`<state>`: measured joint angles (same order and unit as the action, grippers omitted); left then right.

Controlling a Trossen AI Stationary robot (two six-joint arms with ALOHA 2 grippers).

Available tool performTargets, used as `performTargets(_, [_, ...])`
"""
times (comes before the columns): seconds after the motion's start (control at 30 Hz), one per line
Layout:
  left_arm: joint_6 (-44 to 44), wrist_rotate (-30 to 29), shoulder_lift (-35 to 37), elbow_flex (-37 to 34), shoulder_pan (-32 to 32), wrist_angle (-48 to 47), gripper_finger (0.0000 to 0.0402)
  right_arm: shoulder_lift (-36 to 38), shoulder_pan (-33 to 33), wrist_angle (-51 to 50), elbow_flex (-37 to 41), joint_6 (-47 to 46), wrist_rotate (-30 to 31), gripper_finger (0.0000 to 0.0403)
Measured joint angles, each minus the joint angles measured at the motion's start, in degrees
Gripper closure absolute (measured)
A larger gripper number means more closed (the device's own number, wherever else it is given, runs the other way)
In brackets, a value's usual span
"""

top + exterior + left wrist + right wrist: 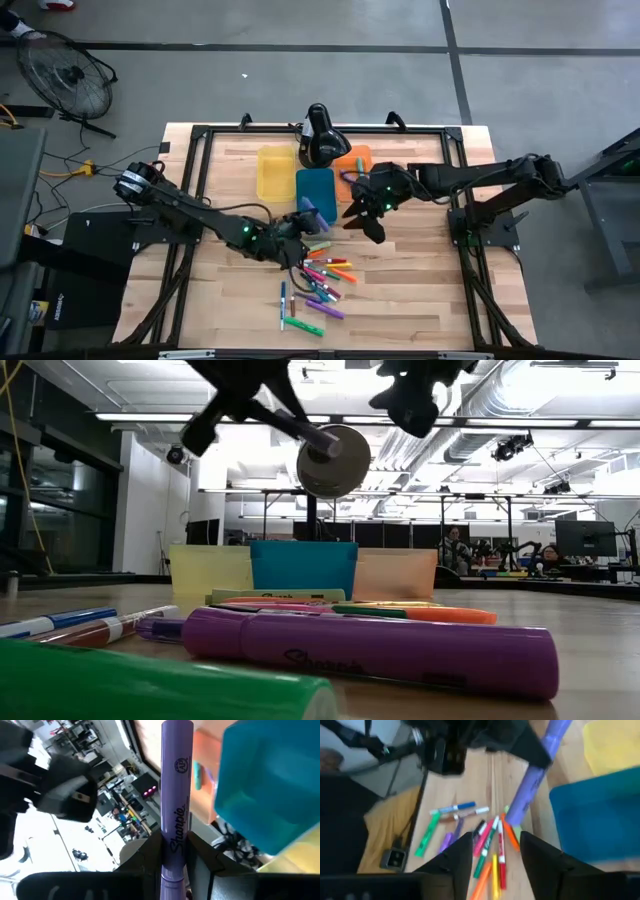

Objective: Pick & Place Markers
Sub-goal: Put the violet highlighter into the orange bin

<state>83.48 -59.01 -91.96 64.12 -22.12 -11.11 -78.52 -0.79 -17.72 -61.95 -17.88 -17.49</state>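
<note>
- The left gripper point(300, 222) is reaching in from the left side of the table point(420, 290) and hovering just beside the near end of the blue bin point(315, 187).
- Its jaws are pinching narrowly on a lavender marker point(176, 795), gripping it around the middle; in the left wrist view the barrel is standing straight out between the two fingers point(150, 855), with the blue bin just past it.
- The yellow bin point(274, 171) is sitting furthest left in the row of three, the blue bin is lying in the middle, touching it, and the orange bin point(355, 160) is lying on the right.
- The loose markers point(322, 278) are lying scattered on the wood, nearer the front edge than the bins, between the two arms: green, purple, pink, orange, red and blue ones, some overlapping.
- In the low view a fat purple marker point(380, 647) and a green marker point(150, 688) are lying closest to the camera, with the three bins standing behind them.
- The right gripper point(370, 225) is hanging over the table, right of the blue bin and near the orange bin.
- Its jaws are standing apart with nothing between them; the right wrist view is looking down past the spread fingers point(455, 862) at the marker pile and at the lavender marker in the other arm's grip.
</note>
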Motion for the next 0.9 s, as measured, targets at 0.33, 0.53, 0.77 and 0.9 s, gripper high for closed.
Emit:
performTargets(0.33, [9.77,1.89,0.02,0.0,2.82,10.09,0.0348,-2.61,-1.87,2.26,0.0,-1.2,-4.36,0.0203])
performTargets(0.53, [10.11,3.44,0.02,-0.02,3.4,10.88,0.0348,-4.87,-2.15,5.1,0.0,-0.91,-5.67,0.0203])
performTargets(0.77, [11.44,4.11,0.02,-0.17,3.44,10.43,0.0348,-6.95,-3.13,5.95,0.0,0.19,-6.51,0.0203])
performTargets(0.9, [11.21,3.77,0.02,-0.2,3.44,10.17,0.0348,-7.45,-3.79,6.22,0.0,0.39,-6.44,0.0203])
